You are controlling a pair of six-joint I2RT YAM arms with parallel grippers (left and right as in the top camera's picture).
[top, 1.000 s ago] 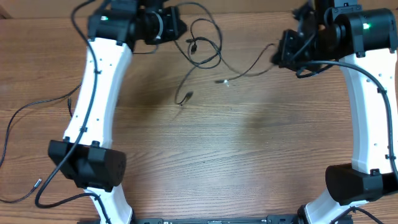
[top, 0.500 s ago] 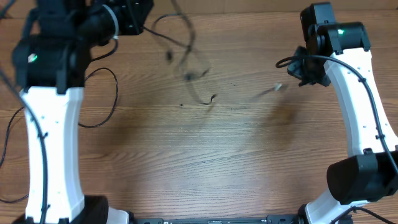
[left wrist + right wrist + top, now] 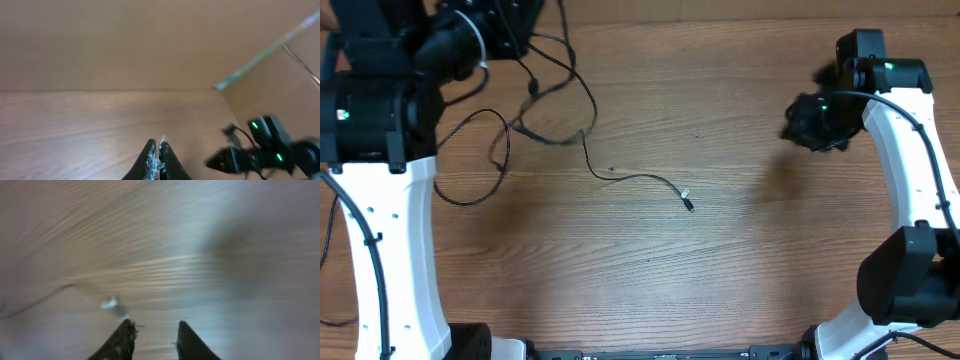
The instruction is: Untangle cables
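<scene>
the left hand [image 3: 157, 150] is pinching shut on the thin black cables [image 3: 545, 120] near the far-left edge of the brown wooden tabletop [image 3: 720, 280] — the right hand [image 3: 152, 335] is standing open, empty. one loose plug end [image 3: 688, 201] is trailing; pulling harder risks tightening the knot.

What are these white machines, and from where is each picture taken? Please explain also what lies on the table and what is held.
They are two robot arms at a wooden table. One picture looks down from above; the other two come from cameras on the wrists, showing each gripper's own fingers. Thin black cables lie in loose loops at the upper left, one strand trailing to a small plug mid-table. The left gripper is shut; the cables run up to it in the overhead view, so it probably holds them. The right gripper is open with nothing between its fingers.
</scene>
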